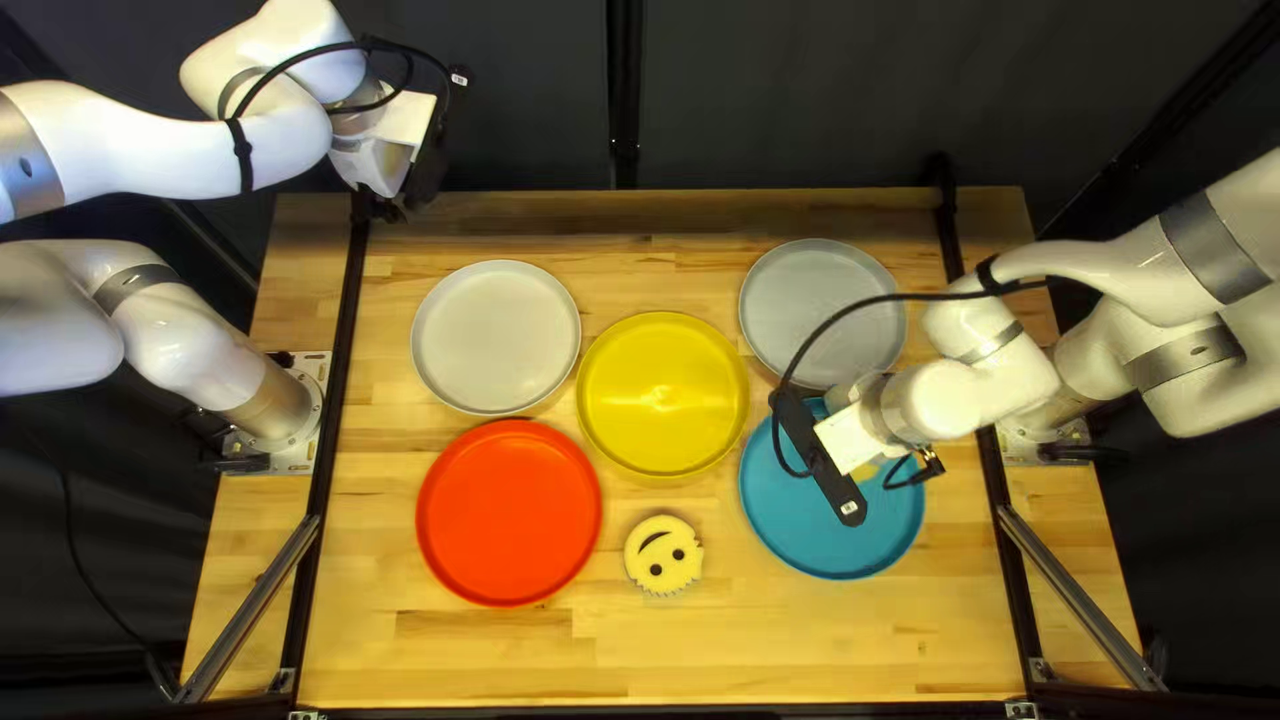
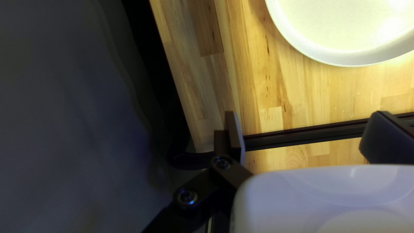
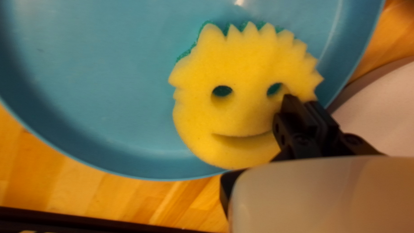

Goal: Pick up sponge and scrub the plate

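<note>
One loose sponge (image 1: 664, 555) lies near the blue plate (image 1: 800, 540).

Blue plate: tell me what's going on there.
My right end effector grips a yellow smiley sponge by its edge over the blue plate; whether it is scrubbing, I cannot tell. My left end effector, open and empty, hangs by the table's far left corner. A second smiley sponge lies on the table.

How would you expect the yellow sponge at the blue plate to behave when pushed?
The yellow sponge should probably squash and flex, being foam with cut-out eyes. It looks too flat to roll, and its rough-looking green backing may drag on the blue plate.
</note>
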